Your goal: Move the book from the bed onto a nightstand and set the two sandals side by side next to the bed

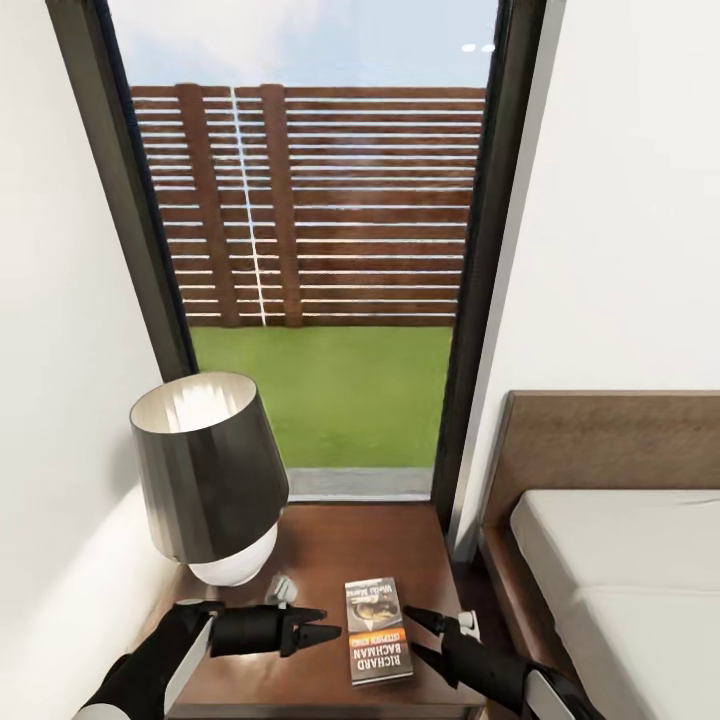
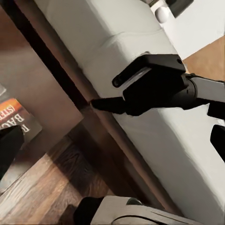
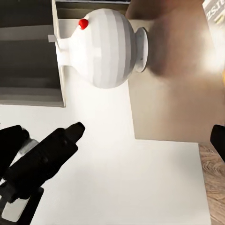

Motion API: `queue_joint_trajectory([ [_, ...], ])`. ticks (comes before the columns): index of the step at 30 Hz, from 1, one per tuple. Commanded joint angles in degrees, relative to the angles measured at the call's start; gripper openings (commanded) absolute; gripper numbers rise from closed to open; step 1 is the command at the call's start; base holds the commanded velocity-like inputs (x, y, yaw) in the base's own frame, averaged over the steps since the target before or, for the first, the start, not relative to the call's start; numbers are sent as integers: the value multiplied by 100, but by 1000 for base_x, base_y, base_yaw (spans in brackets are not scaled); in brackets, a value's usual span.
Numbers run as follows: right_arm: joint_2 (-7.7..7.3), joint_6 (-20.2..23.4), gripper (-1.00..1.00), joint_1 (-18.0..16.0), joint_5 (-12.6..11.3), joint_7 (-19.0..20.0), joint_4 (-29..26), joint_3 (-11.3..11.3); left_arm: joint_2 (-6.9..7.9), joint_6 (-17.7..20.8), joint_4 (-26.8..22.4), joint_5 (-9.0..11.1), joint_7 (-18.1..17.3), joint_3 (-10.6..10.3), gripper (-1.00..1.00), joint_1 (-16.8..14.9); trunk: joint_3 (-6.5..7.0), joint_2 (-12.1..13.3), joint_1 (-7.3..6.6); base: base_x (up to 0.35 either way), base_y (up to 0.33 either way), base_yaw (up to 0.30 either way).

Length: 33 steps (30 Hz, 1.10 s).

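a tall dark-framed window (image 1: 320, 250) fills the upper middle of the head view, with grass and a slatted fence behind it. the bed (image 1: 620, 560) sits at the lower right, its white mattress bare. the nightstand (image 1: 330, 550) stands at bottom centre, a lamp (image 1: 205, 475) on its left part. the book (image 1: 377, 630) lies flat on the nightstand top at bottom centre. the left gripper (image 1: 322, 626) hangs just left of the book, fingers narrow and empty. the right gripper (image 1: 417, 633), just right of it, is spread wide, empty.
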Motion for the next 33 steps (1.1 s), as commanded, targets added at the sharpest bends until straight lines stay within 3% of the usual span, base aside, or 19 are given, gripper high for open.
queue_joint_trajectory([
  [1, -5, 29, 100, -3, -6, 0, -3, 21, 4, 53, 93, 47, 252, -36, 100, -3, 13, 39, -23, 0, 0, 0],
  [4, -43, -223, 100, -3, 440, 1, -18, 148, -33, 0, 305, 39, 922, -45, 100, -3, 67, 159, -89, 0, 0, 0],
  [5, -58, -565, 100, -3, 911, 1, -4, 245, -61, -38, 373, 37, 1226, -49, 100, 0, 85, 199, -111, 0, 0, 0],
  [6, -63, -818, 100, -3, 1222, 4, 20, 282, -74, -63, 400, 37, 1372, -52, 100, 5, 103, 240, -133, 0, 0, 0],
  [9, -84, -1399, 100, 8, 1945, 9, 69, 334, -112, -108, 436, 36, 1604, -57, 100, 34, 157, 360, -199, 0, 0, 0],
  [11, -119, -1538, 100, 16, 2119, 6, 105, 343, -120, -137, 443, 36, 1653, -54, 100, 46, 192, 440, -243, 0, 0, 0],
  [15, -317, -1777, 100, 22, 2269, 4, 433, 350, -126, -276, 654, 36, 1693, -55, 100, 62, 264, 600, -331, 0, 0, 0],
  [18, -384, -2199, 100, 23, 2299, 2, 856, 353, -128, -689, 1098, 33, 1701, -57, 100, 66, 318, 721, -397, 0, 0, 0],
  [22, -404, -2724, 100, 24, 2315, -2, 1326, 360, -128, -1075, 1375, 35, 1707, -55, 100, 67, 390, 881, -485, 0, 0, 0],
  [31, -407, -2915, 100, 32, 2322, -29, 1791, 365, -128, -1178, 1611, 37, 1744, -55, 100, 67, 552, 1242, -682, 0, 0, 0],
  [33, -407, -3014, 100, 32, 2324, -38, 1862, 366, -133, -1182, 1653, 32, 1990, -61, 100, 67, 587, 1322, -726, 0, 0, 0],
])
